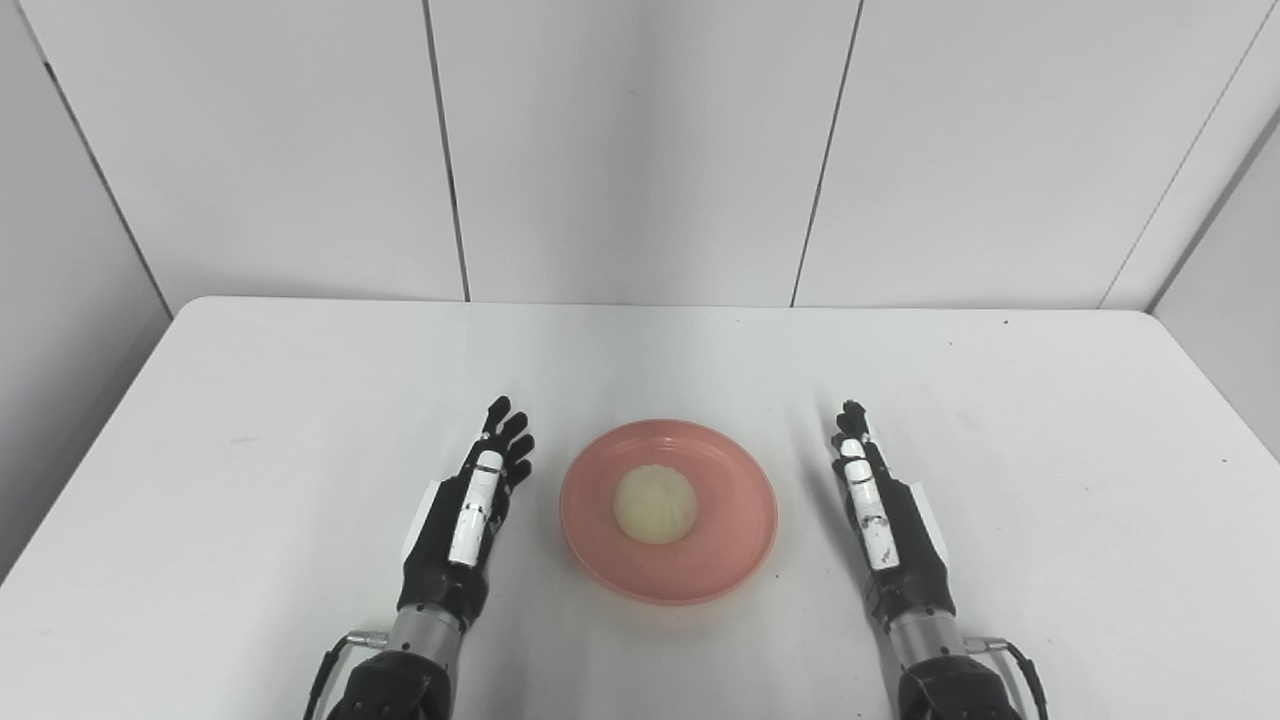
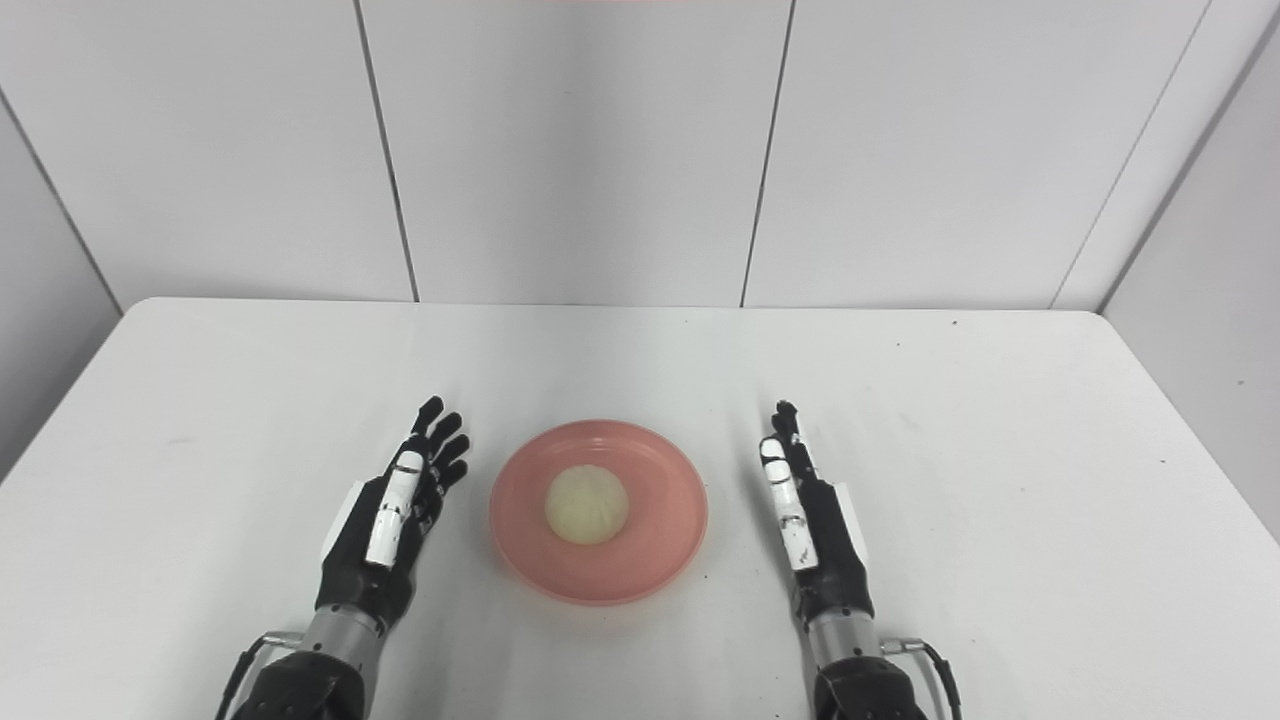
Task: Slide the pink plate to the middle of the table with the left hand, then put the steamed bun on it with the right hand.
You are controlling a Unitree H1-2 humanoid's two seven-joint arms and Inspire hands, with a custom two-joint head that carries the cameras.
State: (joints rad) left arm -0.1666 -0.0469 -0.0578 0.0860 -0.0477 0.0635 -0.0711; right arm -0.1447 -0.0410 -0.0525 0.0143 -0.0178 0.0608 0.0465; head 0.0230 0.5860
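Note:
The pink plate [image 1: 730,560] lies on the white table [image 1: 250,400], near the front and about midway across. A pale steamed bun [image 1: 655,504] rests in its centre. My left hand [image 1: 478,505] is just left of the plate, open, fingers straight and pointing away, a small gap from the rim. My right hand [image 1: 880,510] is right of the plate, also open with fingers extended, holding nothing. Neither hand touches the plate or the bun.
The table's far edge meets a white panelled wall [image 1: 640,150]. Nothing else stands on the tabletop; its left and right edges are in view.

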